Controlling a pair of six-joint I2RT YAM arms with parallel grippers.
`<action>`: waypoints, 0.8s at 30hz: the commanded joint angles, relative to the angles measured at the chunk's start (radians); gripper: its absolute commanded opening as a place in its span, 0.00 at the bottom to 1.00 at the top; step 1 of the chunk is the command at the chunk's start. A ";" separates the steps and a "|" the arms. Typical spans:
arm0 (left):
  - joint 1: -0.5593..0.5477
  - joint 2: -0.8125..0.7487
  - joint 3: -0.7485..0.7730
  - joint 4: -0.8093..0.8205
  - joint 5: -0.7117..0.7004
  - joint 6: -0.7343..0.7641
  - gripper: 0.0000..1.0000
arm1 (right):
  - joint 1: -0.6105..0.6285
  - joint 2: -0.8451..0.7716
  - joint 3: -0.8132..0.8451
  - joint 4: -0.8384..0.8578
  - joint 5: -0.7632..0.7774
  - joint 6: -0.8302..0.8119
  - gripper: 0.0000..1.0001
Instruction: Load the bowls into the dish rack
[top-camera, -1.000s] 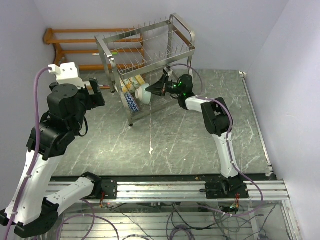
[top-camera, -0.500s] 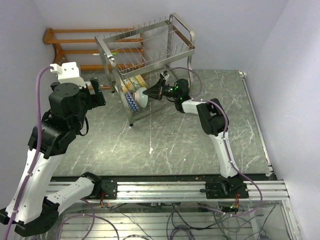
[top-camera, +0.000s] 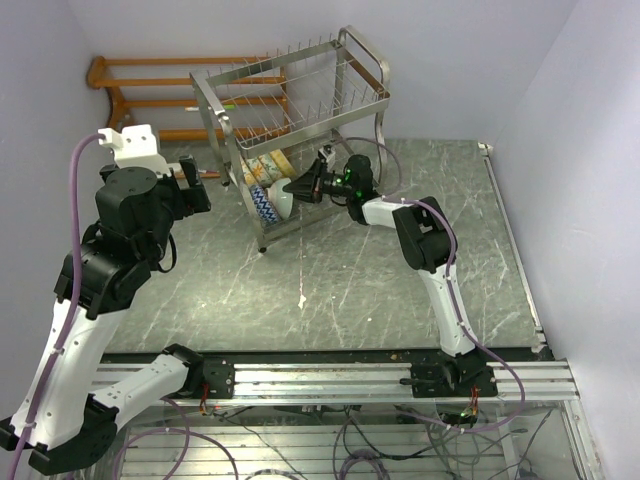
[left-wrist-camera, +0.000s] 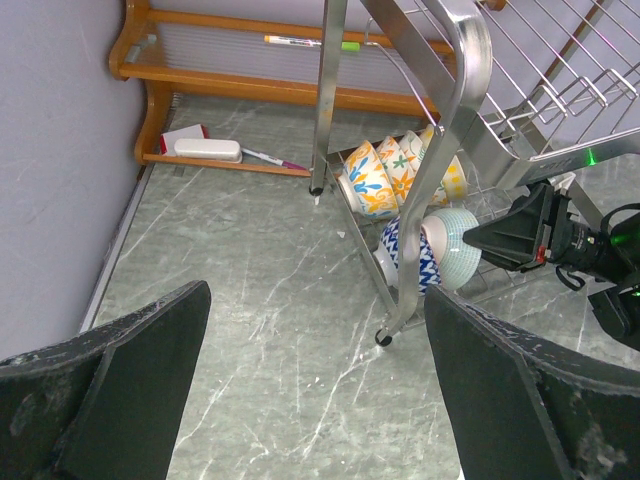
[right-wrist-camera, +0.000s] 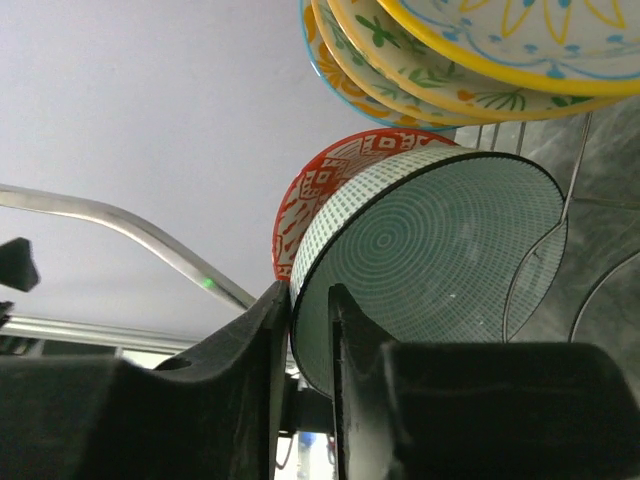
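The steel dish rack (top-camera: 212, 108) stands at the back of the table. Its lower tier holds several floral bowls (left-wrist-camera: 372, 180) on edge, with a blue-and-white bowl (left-wrist-camera: 405, 258) in front of them. My right gripper (top-camera: 300, 187) reaches into that tier and is opening at the rim of the pale mint bowl (top-camera: 283, 200). In the right wrist view the mint bowl (right-wrist-camera: 440, 270) lies against a red-patterned bowl (right-wrist-camera: 318, 190), below the floral ones (right-wrist-camera: 450, 60). My left gripper (top-camera: 193, 188) is open and empty, left of the rack, above the table (left-wrist-camera: 315, 400).
The orange-brown wooden shelf (top-camera: 150, 72) stands against the back wall behind the rack. It holds a white object (left-wrist-camera: 205, 150) and pens. The rack's leg and foot (left-wrist-camera: 383, 338) are close to my left gripper's right finger (left-wrist-camera: 530, 400). Walls close in left and right.
My right gripper has moved left, deeper into the rack's lower tier, carrying the mint bowl up against the other bowls. The left arm has not moved.
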 joint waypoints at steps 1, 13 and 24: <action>0.005 -0.007 0.023 0.028 -0.020 0.011 0.99 | -0.006 -0.018 0.045 -0.278 0.019 -0.160 0.32; 0.005 -0.024 0.020 0.028 -0.012 0.013 0.99 | -0.002 -0.060 0.074 -0.032 -0.040 -0.057 0.55; 0.005 -0.017 0.033 -0.017 0.023 -0.010 0.99 | -0.003 -0.234 -0.122 -0.040 0.011 -0.101 0.55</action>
